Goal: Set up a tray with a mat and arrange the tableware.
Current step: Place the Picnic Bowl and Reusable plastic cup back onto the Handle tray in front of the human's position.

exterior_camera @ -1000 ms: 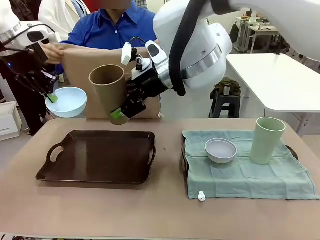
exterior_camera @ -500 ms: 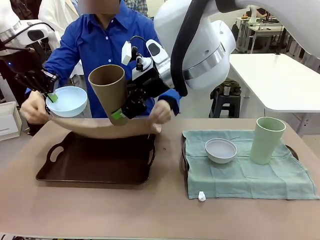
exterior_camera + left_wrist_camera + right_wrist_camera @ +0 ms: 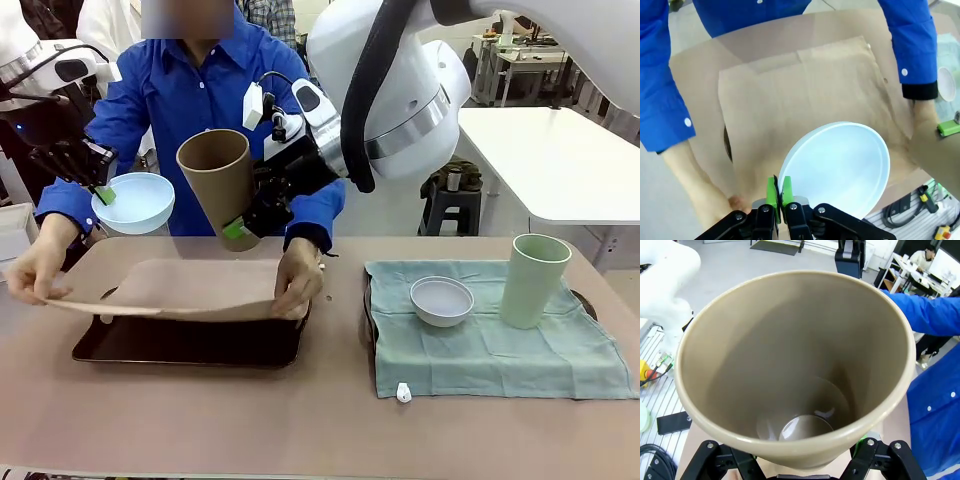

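Observation:
A person in a blue shirt holds a tan mat (image 3: 190, 290) by both ends, low over the dark brown tray (image 3: 190, 342). My left gripper (image 3: 100, 192) is shut on the rim of the light blue bowl (image 3: 133, 203), held in the air above the tray's left end. The left wrist view looks down on that bowl (image 3: 837, 167) with the mat (image 3: 805, 95) beneath it. My right gripper (image 3: 238, 226) holds the brown cup (image 3: 220, 180), tilted, above the tray's middle. The cup's inside (image 3: 800, 375) faces the right wrist camera.
A second tray at the right carries a green cloth (image 3: 490, 345), a whitish-grey bowl (image 3: 442, 300) and a pale green cup (image 3: 535, 280). A small white object (image 3: 403, 392) lies at the cloth's front edge. A white table (image 3: 560, 160) stands behind at the right.
The person has brought the mat down from upright behind the tray to nearly flat over it. Both arms have kept still with the bowl and the cup.

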Action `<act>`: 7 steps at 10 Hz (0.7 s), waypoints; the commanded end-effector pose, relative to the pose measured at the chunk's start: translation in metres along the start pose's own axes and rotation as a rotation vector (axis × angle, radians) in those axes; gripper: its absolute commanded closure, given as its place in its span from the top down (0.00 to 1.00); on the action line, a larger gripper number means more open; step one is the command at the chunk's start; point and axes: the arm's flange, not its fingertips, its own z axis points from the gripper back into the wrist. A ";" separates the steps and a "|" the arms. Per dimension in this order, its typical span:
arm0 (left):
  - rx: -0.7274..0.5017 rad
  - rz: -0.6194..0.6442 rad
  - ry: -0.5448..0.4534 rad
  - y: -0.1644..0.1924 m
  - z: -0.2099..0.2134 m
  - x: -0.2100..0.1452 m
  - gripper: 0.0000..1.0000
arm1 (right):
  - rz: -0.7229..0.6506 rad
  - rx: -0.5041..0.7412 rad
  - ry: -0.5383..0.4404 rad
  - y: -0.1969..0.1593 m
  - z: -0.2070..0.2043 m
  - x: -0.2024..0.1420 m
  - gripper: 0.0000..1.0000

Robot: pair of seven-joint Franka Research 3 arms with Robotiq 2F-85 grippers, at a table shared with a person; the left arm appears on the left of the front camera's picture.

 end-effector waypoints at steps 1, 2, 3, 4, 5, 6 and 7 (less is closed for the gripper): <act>0.001 -0.011 -0.006 0.000 0.002 -0.001 0.00 | 0.007 0.000 -0.006 -0.003 -0.002 0.001 0.09; 0.001 -0.011 -0.006 0.000 0.002 -0.001 0.00 | 0.007 0.000 -0.006 -0.003 -0.002 0.001 0.09; 0.001 -0.011 -0.006 0.000 0.002 -0.001 0.00 | 0.007 0.000 -0.006 -0.003 -0.002 0.001 0.09; 0.001 -0.011 -0.006 0.000 0.002 -0.001 0.00 | 0.007 0.000 -0.006 -0.003 -0.002 0.001 0.09; 0.001 -0.011 -0.006 0.000 0.002 -0.001 0.00 | 0.007 0.000 -0.006 -0.003 -0.002 0.001 0.09; 0.001 -0.011 -0.006 0.000 0.002 -0.001 0.00 | 0.007 0.000 -0.006 -0.003 -0.002 0.001 0.09; 0.001 -0.011 -0.006 0.000 0.002 -0.001 0.00 | 0.007 0.000 -0.006 -0.003 -0.002 0.001 0.09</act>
